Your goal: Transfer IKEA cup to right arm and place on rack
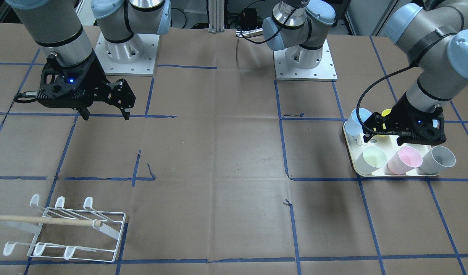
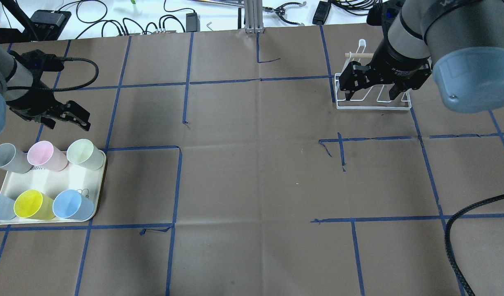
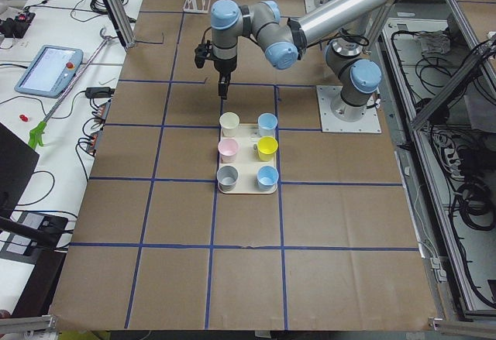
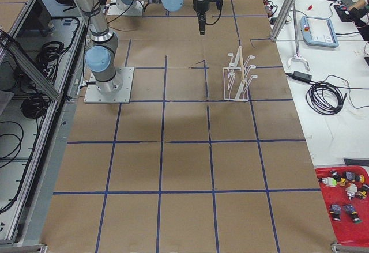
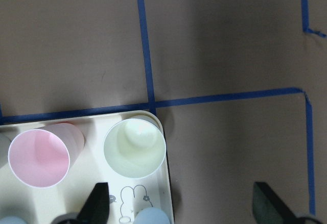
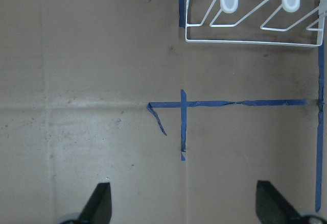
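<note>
Six cups stand on a cream tray (image 2: 58,181): grey (image 2: 7,157), pink (image 2: 44,155), pale green (image 2: 83,153), yellow (image 2: 32,204) and two blue ones (image 2: 71,204). My left gripper (image 2: 69,123) hovers open and empty over the tray's far edge. In the left wrist view the pale green cup (image 5: 134,147) and the pink cup (image 5: 41,157) lie ahead of its spread fingers (image 5: 97,201). My right gripper (image 2: 369,96) is open and empty, hovering near the white wire rack (image 2: 375,102). The rack also shows in the front view (image 1: 66,229) and the right wrist view (image 6: 255,15).
Brown paper with blue tape lines covers the table (image 2: 256,164). Both arm bases (image 1: 125,53) stand at the robot's edge. Cables and a spare gripper lie past the far edge (image 2: 289,8). A red bin of small parts (image 4: 346,192) sits on a side bench.
</note>
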Controlling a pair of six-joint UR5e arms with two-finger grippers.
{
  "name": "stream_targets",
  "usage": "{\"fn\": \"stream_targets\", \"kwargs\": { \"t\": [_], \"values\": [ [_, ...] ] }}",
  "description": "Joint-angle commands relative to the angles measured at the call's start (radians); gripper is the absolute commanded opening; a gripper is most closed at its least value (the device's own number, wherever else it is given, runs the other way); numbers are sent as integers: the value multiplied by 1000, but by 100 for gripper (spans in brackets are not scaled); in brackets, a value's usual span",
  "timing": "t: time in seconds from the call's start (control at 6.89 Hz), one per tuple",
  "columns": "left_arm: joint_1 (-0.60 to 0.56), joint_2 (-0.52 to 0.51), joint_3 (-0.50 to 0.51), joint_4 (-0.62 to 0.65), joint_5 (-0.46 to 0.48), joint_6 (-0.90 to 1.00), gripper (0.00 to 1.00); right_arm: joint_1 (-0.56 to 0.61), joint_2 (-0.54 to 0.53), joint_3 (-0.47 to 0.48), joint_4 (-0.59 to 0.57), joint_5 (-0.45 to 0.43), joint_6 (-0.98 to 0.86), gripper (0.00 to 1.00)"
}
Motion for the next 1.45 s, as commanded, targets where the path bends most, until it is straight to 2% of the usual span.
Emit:
{"fn": "stream_targets", "kwargs": {
  "t": [0.0,0.15,0.29,0.73,0.87,1.02,1.16,1.31],
  "values": [
    [1,-66,-67,107,-3,-8,99,5,1,21,-108,7,115,100],
    [2,-106,-67,139,-3,-14,99,5,-10,58,-154,57,256,100],
    [4,-132,-70,152,-1,-29,99,5,-13,96,-249,147,410,100],
    [57,-140,-122,155,-3,-31,99,8,-14,228,-642,326,709,100],
    [57,-140,-121,157,-6,-29,89,11,-16,292,-802,355,807,100],
    [53,-142,-118,155,-6,-29,60,13,-16,376,-1024,363,869,100],
    [53,-143,-112,155,-6,-28,25,13,-16,447,-1208,425,903,100],
    [53,-143,-110,153,-7,-26,3,11,-16,471,-1271,519,1009,100]
  ]
}}
